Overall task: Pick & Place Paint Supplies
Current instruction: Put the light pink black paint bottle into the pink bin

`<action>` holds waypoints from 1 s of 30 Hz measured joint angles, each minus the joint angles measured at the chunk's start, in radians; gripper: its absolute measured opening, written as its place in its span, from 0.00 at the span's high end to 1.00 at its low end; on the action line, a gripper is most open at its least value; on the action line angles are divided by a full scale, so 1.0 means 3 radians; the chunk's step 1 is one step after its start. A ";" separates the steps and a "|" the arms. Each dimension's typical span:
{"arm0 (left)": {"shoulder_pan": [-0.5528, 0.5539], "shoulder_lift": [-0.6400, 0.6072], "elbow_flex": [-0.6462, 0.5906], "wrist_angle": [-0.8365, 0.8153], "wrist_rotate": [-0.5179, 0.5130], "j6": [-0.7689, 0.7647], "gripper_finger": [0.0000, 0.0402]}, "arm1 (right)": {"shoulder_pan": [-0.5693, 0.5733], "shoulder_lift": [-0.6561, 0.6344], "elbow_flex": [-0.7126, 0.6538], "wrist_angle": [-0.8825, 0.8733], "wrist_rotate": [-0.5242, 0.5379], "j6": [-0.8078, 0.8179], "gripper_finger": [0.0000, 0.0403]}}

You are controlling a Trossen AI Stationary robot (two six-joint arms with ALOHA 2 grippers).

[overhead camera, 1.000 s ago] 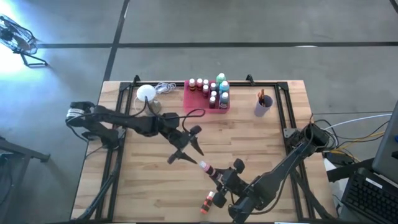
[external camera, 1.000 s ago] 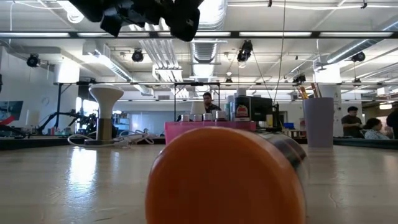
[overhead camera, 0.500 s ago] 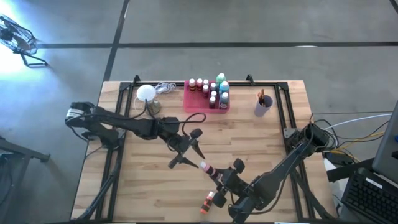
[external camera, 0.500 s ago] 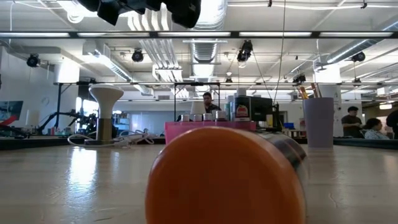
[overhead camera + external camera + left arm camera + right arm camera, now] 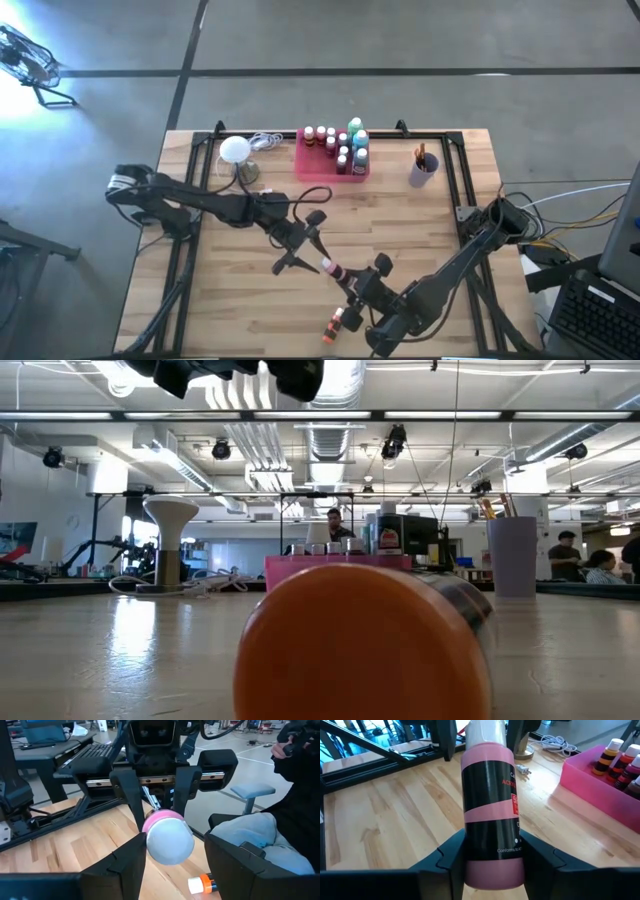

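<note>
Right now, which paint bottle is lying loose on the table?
The orange bottle, on its side near the front edge; the pink bottle is gripped, the rest stand in the pink tray.

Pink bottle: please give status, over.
Right gripper shut on pink bottle, base end. Left gripper open around its white cap. Orange bottle lying near table edge.

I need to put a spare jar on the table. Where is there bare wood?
Free: the wood between the pink tray and purple cup, and the near left corner. Crowded: the middle, where both grippers meet at the pink bottle, and beside the orange bottle.
</note>
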 joint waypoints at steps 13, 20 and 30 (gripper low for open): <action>-0.0040 0.0142 0.0210 0.0007 -0.0007 0.0006 0.49 | -0.0009 -0.0003 -0.0001 0.0000 -0.0002 -0.0001 0.62; -0.0049 0.0236 0.0272 -0.0230 -0.0009 0.0036 0.49 | -0.0006 -0.0003 -0.0010 -0.0001 -0.0032 -0.0002 0.67; -0.0050 0.0172 0.0272 -0.0299 -0.0072 0.0096 0.49 | -0.0006 -0.0004 -0.0011 0.0002 -0.0014 -0.0002 0.62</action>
